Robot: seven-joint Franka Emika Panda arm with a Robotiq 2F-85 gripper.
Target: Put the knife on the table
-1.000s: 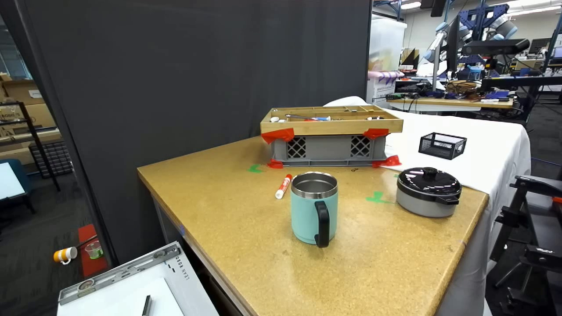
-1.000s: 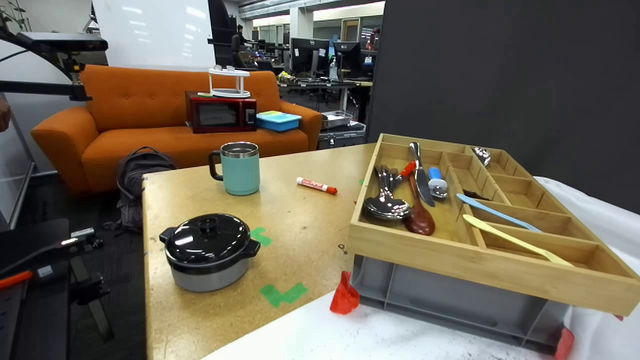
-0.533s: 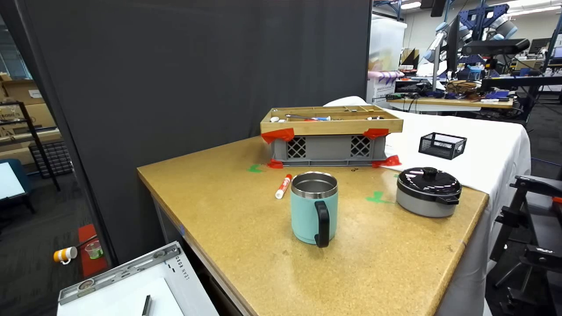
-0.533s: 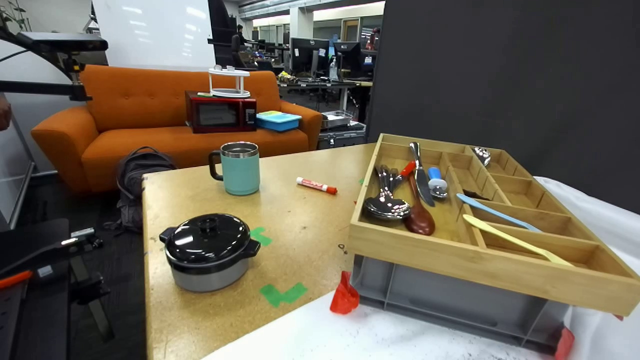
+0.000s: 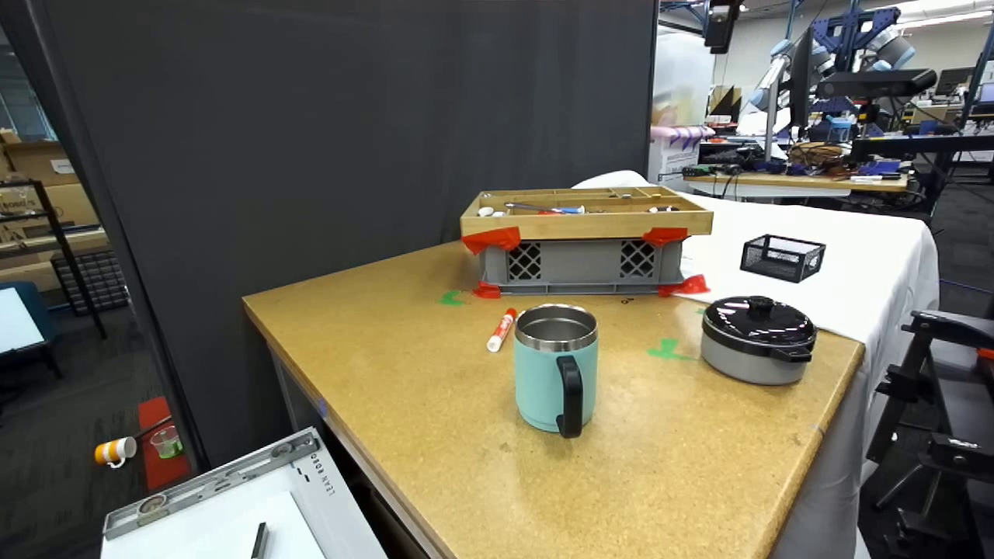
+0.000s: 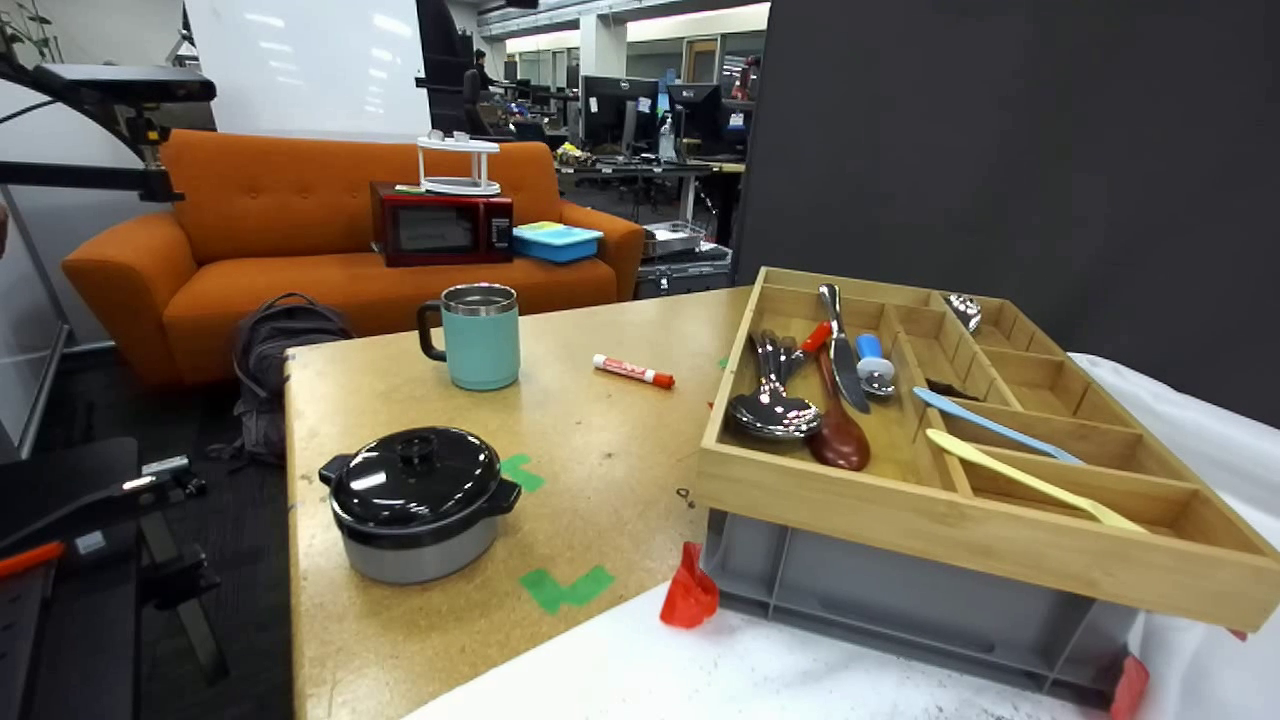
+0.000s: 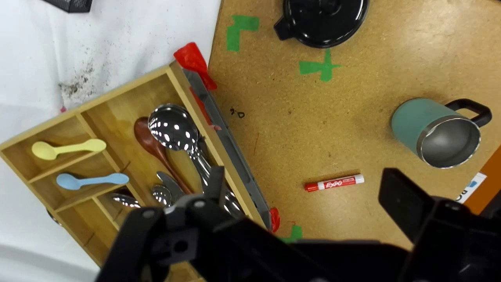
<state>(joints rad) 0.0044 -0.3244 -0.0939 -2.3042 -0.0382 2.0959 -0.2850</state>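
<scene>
The knife (image 6: 846,372) is silver and lies in the large compartment of the wooden cutlery tray (image 6: 880,512), among spoons. In the wrist view the knife's blade (image 7: 172,184) shows, and its handle is hidden behind my left finger. My gripper (image 7: 303,178) is open and empty, above the tray and the table. A dark part of the gripper (image 5: 722,29) shows at the top of an exterior view. The tan table (image 5: 419,404) also shows in the wrist view (image 7: 297,129).
The tray rests on a grey crate (image 5: 581,268) at the table's far end. A red marker (image 7: 334,183), a teal mug (image 7: 417,121) and a black-lidded pot (image 6: 415,500) stand or lie on the table. A black mesh basket (image 5: 783,258) sits on the white-covered table (image 5: 870,241).
In an exterior view the dark gripper part at the top has moved left and down. A dark piece now shows at the top edge of an exterior view. The objects have not moved.
</scene>
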